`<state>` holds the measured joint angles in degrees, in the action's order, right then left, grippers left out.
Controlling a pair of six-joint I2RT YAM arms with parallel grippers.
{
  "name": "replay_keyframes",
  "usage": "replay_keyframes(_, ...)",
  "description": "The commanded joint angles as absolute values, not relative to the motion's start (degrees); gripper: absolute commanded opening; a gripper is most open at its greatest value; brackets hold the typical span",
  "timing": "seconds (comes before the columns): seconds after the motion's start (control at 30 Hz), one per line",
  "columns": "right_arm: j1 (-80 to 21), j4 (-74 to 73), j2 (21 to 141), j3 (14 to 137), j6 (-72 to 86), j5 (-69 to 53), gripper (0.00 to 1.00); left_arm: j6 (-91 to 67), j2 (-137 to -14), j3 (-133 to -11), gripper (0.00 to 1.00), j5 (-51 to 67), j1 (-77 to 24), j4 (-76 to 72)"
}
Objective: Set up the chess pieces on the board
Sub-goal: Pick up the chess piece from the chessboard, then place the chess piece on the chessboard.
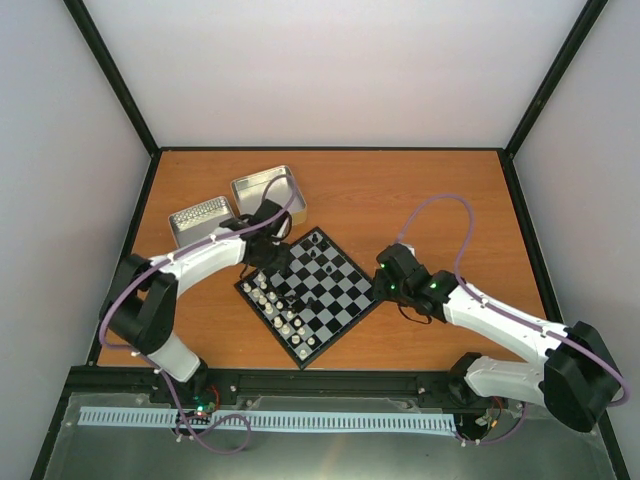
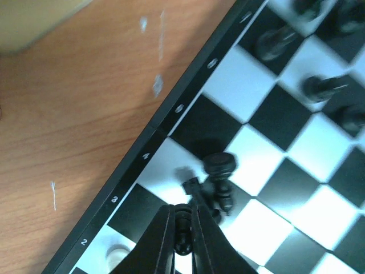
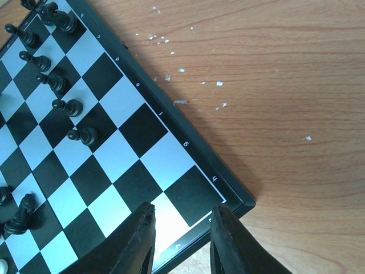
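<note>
A black piece [image 2: 182, 235] is being clamped by the left gripper [image 2: 182, 214] and is best lifted vertically. The right gripper [image 3: 182, 208] is being held apart, empty.

One board [image 1: 350, 290], two tins [image 1: 255, 190], roughly thirty pieces [image 1: 262, 297]

Dimpled silver tin [image 1: 198, 218], plain silver tin [image 1: 262, 190] just beside it, wooden table [image 1: 420, 190], white flecks [image 3: 171, 74].

White arm links [image 1: 205, 258], black joints [image 1: 143, 315] (bulky), looping purple cables [image 1: 455, 203], tapered black fingers [image 3: 140, 242]
</note>
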<state>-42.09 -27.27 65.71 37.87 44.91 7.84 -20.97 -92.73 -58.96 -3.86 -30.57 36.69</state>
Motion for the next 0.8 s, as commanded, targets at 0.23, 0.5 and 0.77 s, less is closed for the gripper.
replay_keyframes(0.23,-41.7,-30.2,58.0,37.9,49.1,16.7,0.28,-17.0,-85.4,-66.7,0.03,9.0,-35.9,32.2)
replay_keyframes(0.5,-41.6,-36.0,49.4,35.5,55.6,25.1,0.31,-20.3,-92.5,-72.4,0.02,4.5,-47.7,31.2)
replay_keyframes(0.77,-41.7,-40.1,42.0,34.2,60.0,30.3,0.33,-23.3,-102.1,-78.7,0.02,1.3,-54.4,34.3)
